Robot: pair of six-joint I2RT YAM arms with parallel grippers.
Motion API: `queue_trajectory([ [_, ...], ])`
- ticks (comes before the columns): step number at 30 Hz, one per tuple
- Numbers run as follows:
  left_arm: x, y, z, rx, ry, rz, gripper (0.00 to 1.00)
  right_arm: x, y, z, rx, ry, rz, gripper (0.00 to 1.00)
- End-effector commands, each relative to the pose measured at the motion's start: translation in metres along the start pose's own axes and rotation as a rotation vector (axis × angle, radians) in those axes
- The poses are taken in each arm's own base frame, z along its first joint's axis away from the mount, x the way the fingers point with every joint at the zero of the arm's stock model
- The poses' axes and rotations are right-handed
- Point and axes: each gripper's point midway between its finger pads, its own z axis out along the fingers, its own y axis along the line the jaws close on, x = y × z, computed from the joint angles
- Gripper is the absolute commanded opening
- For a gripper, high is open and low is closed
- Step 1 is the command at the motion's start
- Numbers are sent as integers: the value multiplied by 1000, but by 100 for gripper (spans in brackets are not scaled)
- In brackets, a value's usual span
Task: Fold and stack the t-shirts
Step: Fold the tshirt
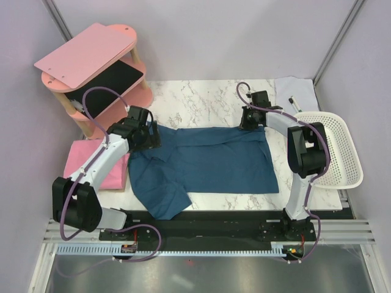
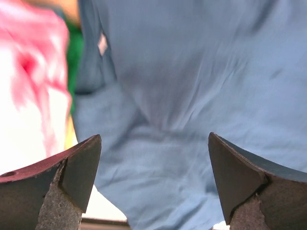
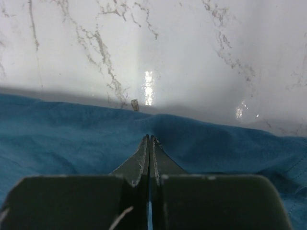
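The dark teal-blue t-shirt (image 1: 208, 162) lies spread on the marble table (image 1: 201, 101), with one part folded over at its near left. My left gripper (image 1: 148, 137) is open over the shirt's far left corner; in the left wrist view (image 2: 154, 135) the blue cloth (image 2: 192, 86) fills the gap between its fingers. My right gripper (image 1: 252, 122) is at the shirt's far right edge. In the right wrist view (image 3: 150, 138) it is shut, pinching a raised fold of the shirt's edge (image 3: 72, 139). The pink t-shirt (image 1: 98, 165) lies folded at the table's left edge, also showing in the left wrist view (image 2: 29, 72).
A rigid pink wooden shelf (image 1: 98, 67) stands at the far left. A white plastic basket (image 1: 336, 149) sits at the right edge. A small white cloth with a pen (image 1: 296, 97) lies at the far right. Bare marble (image 3: 168, 57) lies beyond the shirt's far edge.
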Motion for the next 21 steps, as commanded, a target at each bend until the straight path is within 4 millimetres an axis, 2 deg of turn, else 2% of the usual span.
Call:
queue_trajectory([
  [1, -61, -9, 5, -39, -136, 17, 93, -11, -7, 11, 33, -13, -8, 0],
  [2, -66, -11, 10, -45, -132, 25, 88, -4, -11, 15, 47, 11, -6, 0],
  [3, -74, -18, 24, -50, -108, 47, 83, -5, -14, 16, 63, 11, -7, 0],
  [4, -77, -21, 29, -50, -99, 57, 61, -3, -17, 17, 76, 18, -7, 0],
  [5, -80, -24, 38, -56, -89, 62, 32, -1, -21, 19, 94, 24, -4, 0],
  [6, -93, -29, 39, -57, -106, 58, 2, 1, -24, 20, 107, 30, -4, 0],
  [7, -86, -29, 57, -77, -52, 76, 2, 1, -28, 21, 129, 33, -4, 0],
  [9, -97, -35, 64, -77, -49, 82, 2, 5, -32, 22, 153, 46, -4, 0],
  [10, -87, -34, 78, -99, 2, 99, 2, 5, -37, 22, 174, 45, -5, 0],
  [13, -83, -32, 91, -125, 46, 132, 2, 7, -46, 22, 222, 51, -2, 0],
  [14, -75, -30, 103, -146, 81, 148, 2, 9, -51, 24, 247, 57, -2, 0],
  [18, -66, -25, 120, -194, 136, 192, 2, 7, -65, 26, 298, 58, 16, 0],
  [21, -63, -30, 132, -196, 161, 212, 2, 5, -75, 28, 324, 55, 39, 0],
])
